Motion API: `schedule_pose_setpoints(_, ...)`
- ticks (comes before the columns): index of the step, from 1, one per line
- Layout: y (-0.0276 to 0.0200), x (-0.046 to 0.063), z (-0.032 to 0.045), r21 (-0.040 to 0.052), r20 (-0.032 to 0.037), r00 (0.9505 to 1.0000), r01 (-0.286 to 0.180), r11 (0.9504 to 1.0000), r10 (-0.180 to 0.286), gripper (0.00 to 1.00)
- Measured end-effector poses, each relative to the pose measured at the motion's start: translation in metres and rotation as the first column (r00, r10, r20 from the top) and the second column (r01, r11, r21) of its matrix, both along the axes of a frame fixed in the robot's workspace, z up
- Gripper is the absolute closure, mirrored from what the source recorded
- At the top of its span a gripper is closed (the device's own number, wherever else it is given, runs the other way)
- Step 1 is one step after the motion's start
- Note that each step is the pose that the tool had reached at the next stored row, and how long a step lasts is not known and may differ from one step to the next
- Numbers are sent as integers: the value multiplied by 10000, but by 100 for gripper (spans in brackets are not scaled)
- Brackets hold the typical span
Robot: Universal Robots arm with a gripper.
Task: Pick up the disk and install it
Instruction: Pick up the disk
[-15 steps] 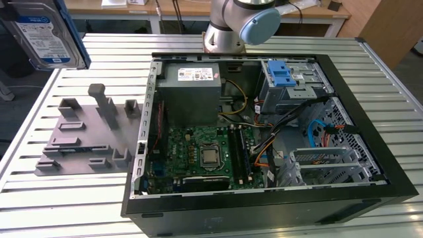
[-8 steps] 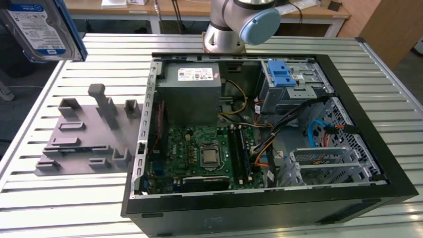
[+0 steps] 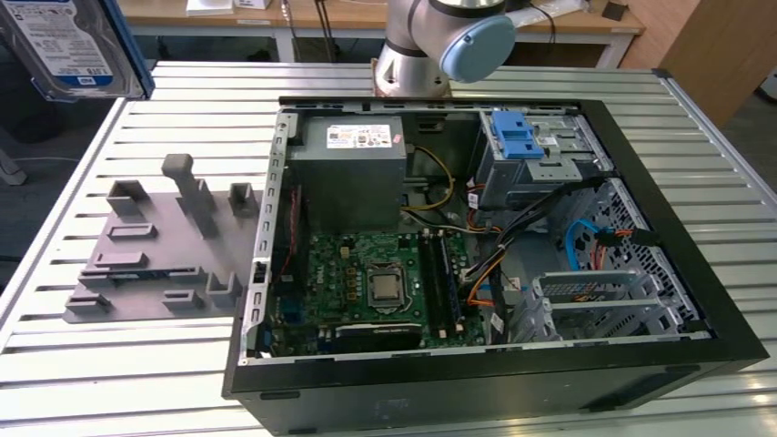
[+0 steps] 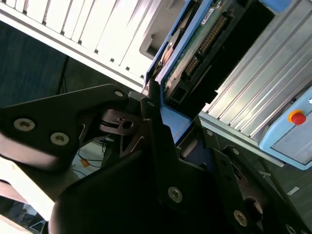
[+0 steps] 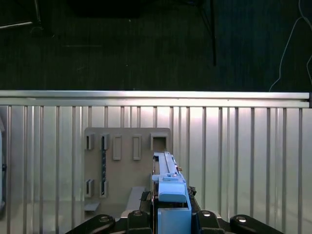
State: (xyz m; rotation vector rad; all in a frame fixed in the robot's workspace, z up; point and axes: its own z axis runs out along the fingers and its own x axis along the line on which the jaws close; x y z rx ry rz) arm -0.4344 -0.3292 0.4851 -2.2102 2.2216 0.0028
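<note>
The disk [image 3: 71, 45], a silver hard drive with a blue-and-white label in a blue carrier, hangs high in the air at the exterior view's far upper left, above the table's edge. In the first wrist view the disk [image 5: 168, 187] stands edge-on between my black fingers, over the grey holder plate [image 5: 124, 165]. My gripper [image 5: 170, 214] is shut on the disk. The second wrist view shows the disk's circuit-board side [image 4: 195, 48] and blue frame clamped by a finger [image 4: 158, 131].
An open computer case [image 3: 680, 364] lies on the slatted metal table [image 3: 122, 373], with a grey power supply box [image 3: 352, 173] and a drive cage with a blue latch [image 3: 525, 144] inside. The grey slotted holder plate [image 3: 158, 250] lies to the case's left in the exterior view.
</note>
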Motion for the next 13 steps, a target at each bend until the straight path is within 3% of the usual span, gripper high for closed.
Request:
schedule_pose_setpoints(3, -53, 1, -1, 16, -19, 10000, 2, 10000, -2, 64)
schedule_pose_setpoints(10, -248, 2, -1, 17, -21, 10000, 5, 10000, -5, 64)
schedule_pose_setpoints(13, -298, 9, -2, 17, -21, 10000, 4, 10000, -4, 64)
